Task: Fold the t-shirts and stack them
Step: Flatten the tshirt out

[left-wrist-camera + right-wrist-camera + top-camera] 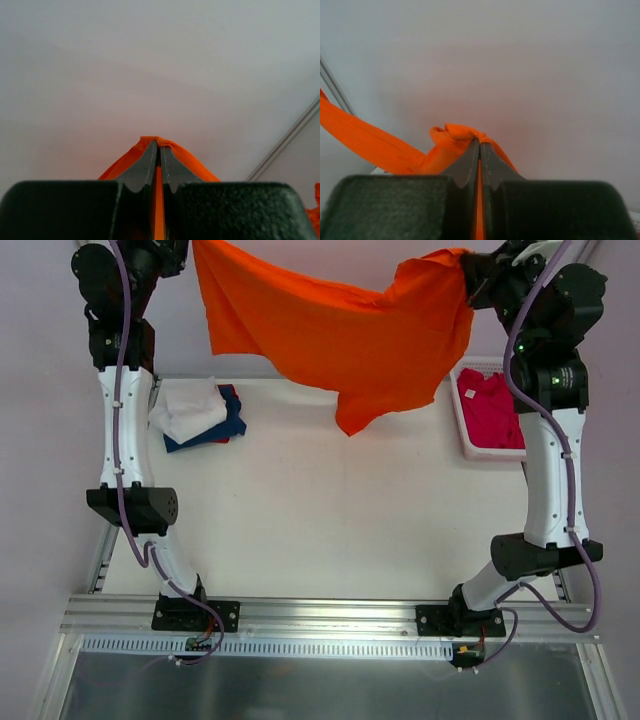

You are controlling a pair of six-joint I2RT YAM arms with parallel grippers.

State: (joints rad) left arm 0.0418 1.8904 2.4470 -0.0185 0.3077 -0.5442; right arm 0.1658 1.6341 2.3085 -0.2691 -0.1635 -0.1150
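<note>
2 arms, both raised high at the far side of the table [320, 530], 1 orange t-shirt [340, 335] strung between them in the air. Left gripper [158, 146]: jaws closed down on a fold of orange cloth, fabric pinched at the fingertips and showing down the slit between the fingers in the left wrist view. Right gripper [479, 144]: same, jaws clamped on a bunched knot of orange cloth, with a band of the shirt trailing off to the left of that view. From the top camera the shirt hangs as a sagging sheet, one corner up by the left wrist, the other bunched at the right wrist, lowest flap dangling over the far part of the table, right of centre; can't tell whether it touches the surface. Other shirts, counted: 1 white t-shirt [188, 405], folded, lying on top of 1 navy t-shirt [228, 425], both in one pile at the far left of the table just beside the left arm; a thin red sliver shows at the pile's near edge, can't tell what it is. 1 crimson-pink t-shirt [492, 410] lies crumpled inside 1 white basket [462, 435] at the far right, partly hidden by the right arm
</note>
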